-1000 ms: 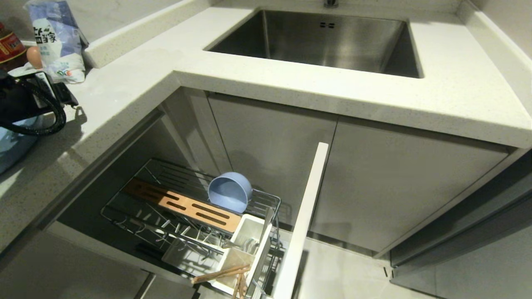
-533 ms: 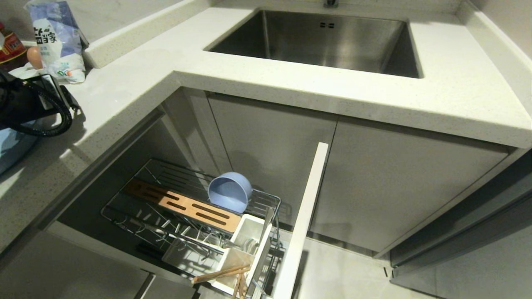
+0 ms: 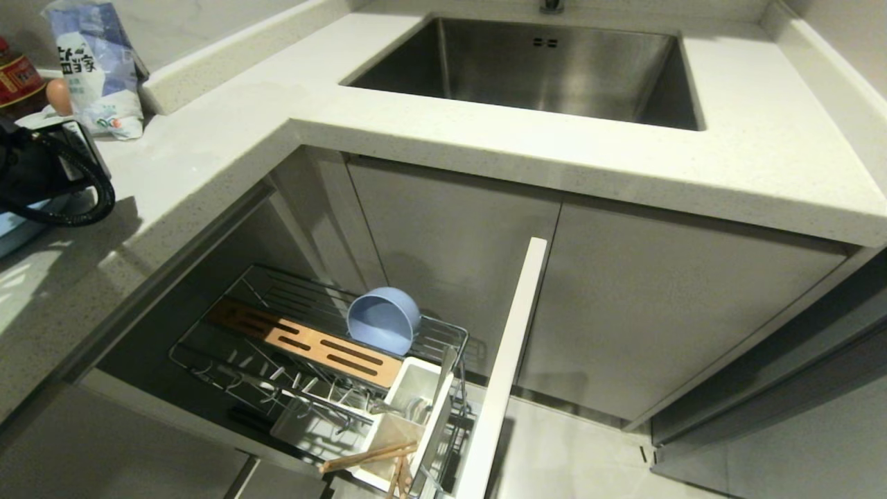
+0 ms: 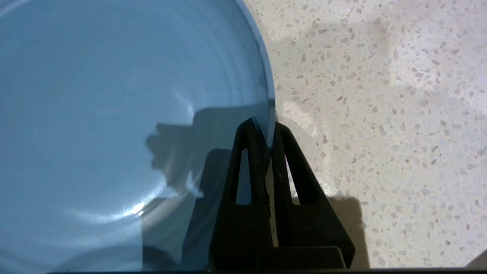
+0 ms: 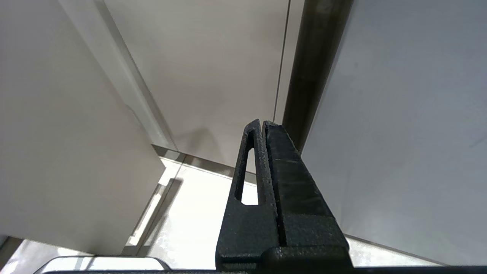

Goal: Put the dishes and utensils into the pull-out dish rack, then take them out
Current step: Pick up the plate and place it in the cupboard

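My left gripper [image 4: 268, 127] is shut on the rim of the large pale-blue plate [image 4: 114, 95], one finger over the plate and one on the counter side. The left arm [image 3: 34, 173] and a sliver of the plate [image 3: 14, 232] show at the head view's far left, on the worktop. Below, the pull-out dish rack [image 3: 454, 333] stands open. In it the pale-blue bowl [image 3: 382, 320] leans on its side behind the slotted wooden strip [image 3: 305, 344]. Wooden chopsticks [image 3: 367, 457] stick out of the white caddy [image 3: 416, 388]. My right gripper [image 5: 263, 122] is shut and empty, parked by cabinet fronts.
The speckled worktop [image 3: 208, 138] wraps round a steel sink [image 3: 547, 69]. A blue-and-white bag [image 3: 93, 66], a dark bottle [image 3: 17, 80] and an egg [image 3: 59, 95] stand at the back left. The rack's white front panel [image 3: 506, 367] juts out over the floor.
My left gripper has closed on the plate's rim. In the head view the wrist has drawn slightly leftward, and less of the plate's edge shows. The rack and its contents are unmoved.
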